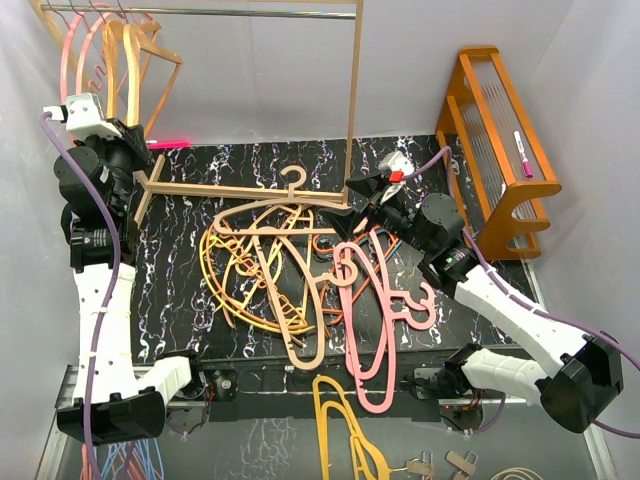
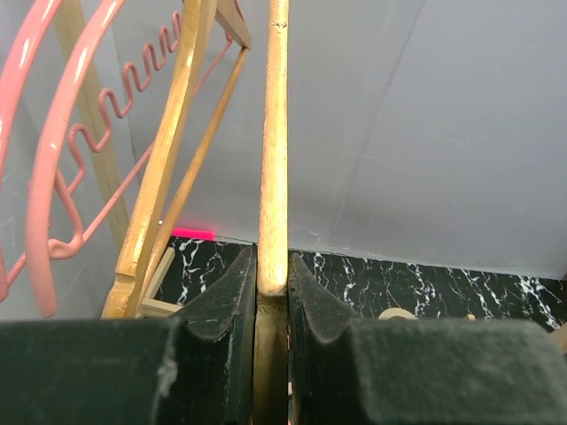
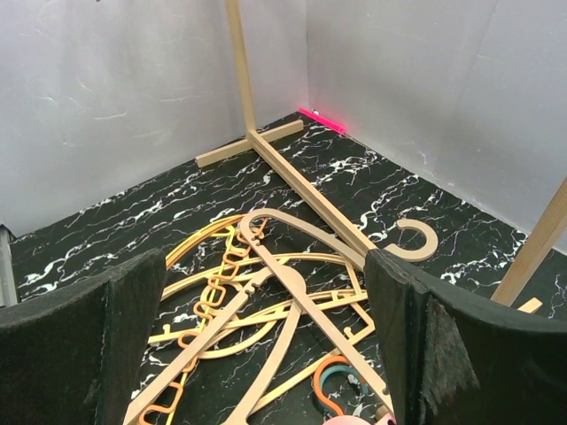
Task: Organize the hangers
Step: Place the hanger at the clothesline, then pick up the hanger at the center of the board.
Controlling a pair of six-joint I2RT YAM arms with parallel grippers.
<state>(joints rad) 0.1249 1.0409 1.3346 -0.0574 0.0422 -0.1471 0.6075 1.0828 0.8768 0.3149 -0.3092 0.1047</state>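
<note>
Hangers lie in a tangled pile [image 1: 275,265] on the black marbled mat: yellow-orange, orange and tan ones, with pink ones [image 1: 370,310] at its right. More pink [image 1: 78,50] and wood-tan hangers [image 1: 150,60] hang on the rail at the back left. My left gripper [image 1: 130,125] is up there, shut on the shoulder arm of a wood-tan hanger [image 2: 273,159], which stands upright between the jaws [image 2: 272,274]. My right gripper [image 1: 372,190] hovers open above the pile's right side. Below its jaws [image 3: 264,266] lie a tan hanger [image 3: 306,297] and orange ones; nothing is between them.
The wooden rack has a base bar [image 1: 240,190] across the mat and an upright post [image 1: 352,100]. An orange wooden stand [image 1: 500,140] with a pink marker [image 1: 522,152] is at the right. A mustard-yellow hanger [image 1: 340,420] lies past the mat's front edge; a blue-and-pink bunch [image 1: 120,462] at the bottom left.
</note>
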